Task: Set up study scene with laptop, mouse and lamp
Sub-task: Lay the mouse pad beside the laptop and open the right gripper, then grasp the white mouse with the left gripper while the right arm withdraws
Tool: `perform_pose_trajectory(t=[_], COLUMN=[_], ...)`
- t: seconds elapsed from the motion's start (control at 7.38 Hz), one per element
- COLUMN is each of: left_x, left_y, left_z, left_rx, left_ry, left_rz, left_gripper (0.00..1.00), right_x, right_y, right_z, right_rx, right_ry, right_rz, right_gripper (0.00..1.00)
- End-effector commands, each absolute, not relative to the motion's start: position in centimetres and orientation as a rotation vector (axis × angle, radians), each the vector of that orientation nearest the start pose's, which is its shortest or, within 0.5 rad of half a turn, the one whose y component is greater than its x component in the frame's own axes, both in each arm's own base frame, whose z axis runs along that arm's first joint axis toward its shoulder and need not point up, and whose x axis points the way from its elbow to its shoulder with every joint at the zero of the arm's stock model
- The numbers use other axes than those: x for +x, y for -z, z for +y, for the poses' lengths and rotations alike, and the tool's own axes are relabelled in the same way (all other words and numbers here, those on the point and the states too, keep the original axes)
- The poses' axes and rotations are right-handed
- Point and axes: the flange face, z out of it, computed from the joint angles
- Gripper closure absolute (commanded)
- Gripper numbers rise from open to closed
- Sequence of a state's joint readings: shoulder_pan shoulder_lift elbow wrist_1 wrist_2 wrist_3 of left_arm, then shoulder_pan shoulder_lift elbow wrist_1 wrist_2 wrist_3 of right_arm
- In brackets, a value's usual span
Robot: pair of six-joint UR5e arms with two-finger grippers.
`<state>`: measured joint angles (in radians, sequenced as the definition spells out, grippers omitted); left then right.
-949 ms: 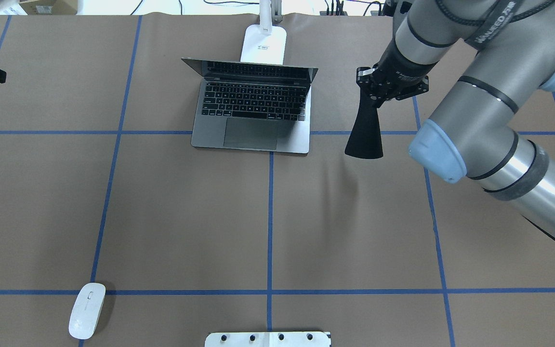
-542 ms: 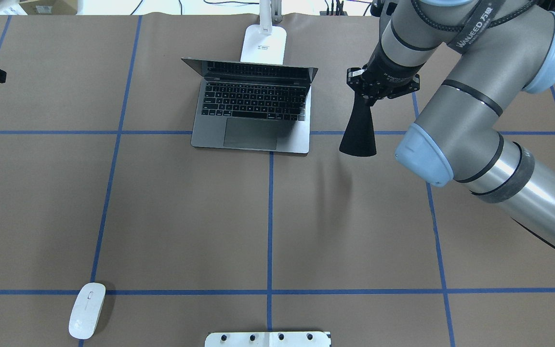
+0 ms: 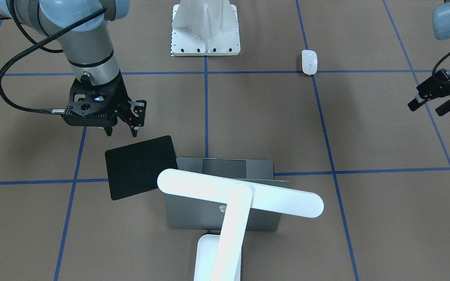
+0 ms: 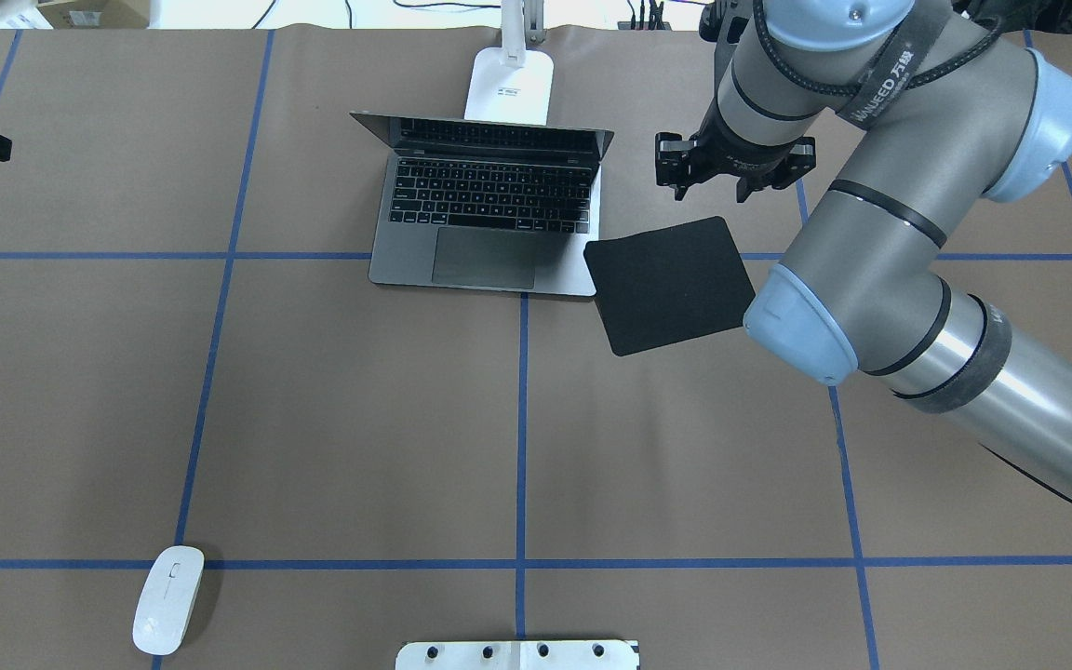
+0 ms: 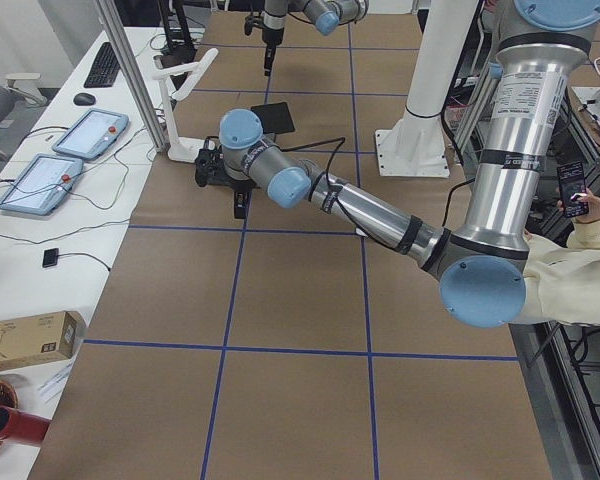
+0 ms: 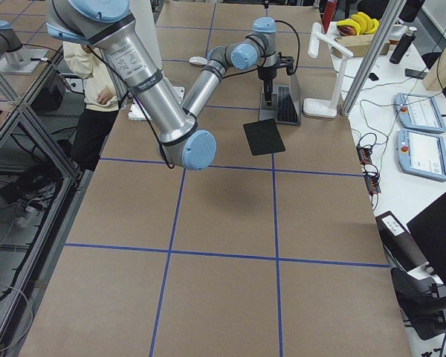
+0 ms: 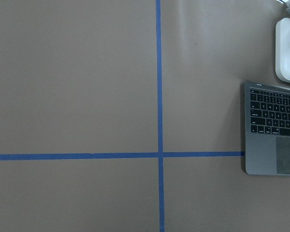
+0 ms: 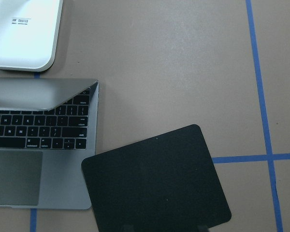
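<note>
A wide table (image 4: pixel 359 419) covered in brown paper and gridded with blue tape lines (image 4: pixel 521 428) fills the scene under soft, even light. Beyond its far edge stands a white side desk (image 5: pixel 20 280) carrying two teach pendants (image 5: pixel 90 133), a black keyboard (image 5: pixel 103 64) and loose cables. A slanted aluminium post (image 5: pixel 130 70) rises between desk and table, and a long cardboard box (image 5: pixel 25 340) lies on the desk's left end.

the brown worktop (image 4: pixel 359 419), gridded with blue tape, carries an open laptop (image 4: pixel 489 223), the lamp (image 4: pixel 510 86) just behind it, a black pad (image 4: pixel 668 284) touching the laptop's front corner, a mouse (image 4: pixel 167 598) well apart, and a white pedestal (image 4: pixel 517 654) at the robot-side edge.
</note>
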<state>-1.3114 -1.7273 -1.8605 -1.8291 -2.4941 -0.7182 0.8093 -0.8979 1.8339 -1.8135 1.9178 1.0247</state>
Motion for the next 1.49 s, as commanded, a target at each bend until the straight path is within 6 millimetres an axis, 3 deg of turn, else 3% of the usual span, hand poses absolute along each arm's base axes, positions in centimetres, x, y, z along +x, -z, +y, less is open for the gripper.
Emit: perform_pose_trajectory(t=[0.0,0.27,0.54,0.68,0.95,1.08,1.36], left_x=[8.6,8.1,10.3,13.1,17.7,21.2,30.8], left_y=[-39.7,-42.9,-45.5,-44.1,-43.7,-43.9,-43.1], left_z=[-53.0,-50.5,-46.1,-44.7,-42.5,-41.0,-35.3], left_rx=[0.145,0.143,0.068,0.059,0.048,0.032,0.018], left_ry=[0.103,0.154,0.148,0.133,0.050,0.045,0.040], left_rz=[1.072,0.989,0.958,0.945,0.921,0.903,0.900], left_gripper=[0.00,0.00,0.00,0.00,0.00,0.00,0.00], right_x=[-36.6,-34.9,-29.1,-24.9,-17.6,-14.9,-11.3], right_y=[-20.0,-26.1,-34.1,-38.5,-46.7,-48.9,-52.7], right_z=[-52.7,-52.7,-53.8,-54.1,-53.2,-52.5,-50.9], right_rx=[0.158,0.142,0.112,0.103,0.056,0.027,0.009], right_ry=[-0.125,0.002,0.138,0.196,0.355,0.333,0.433], right_rz=[-0.730,-0.664,-0.598,-0.555,-0.510,-0.521,-0.524], right_gripper=[0.00,0.00,0.00,0.00,0.00,0.00,0.00])
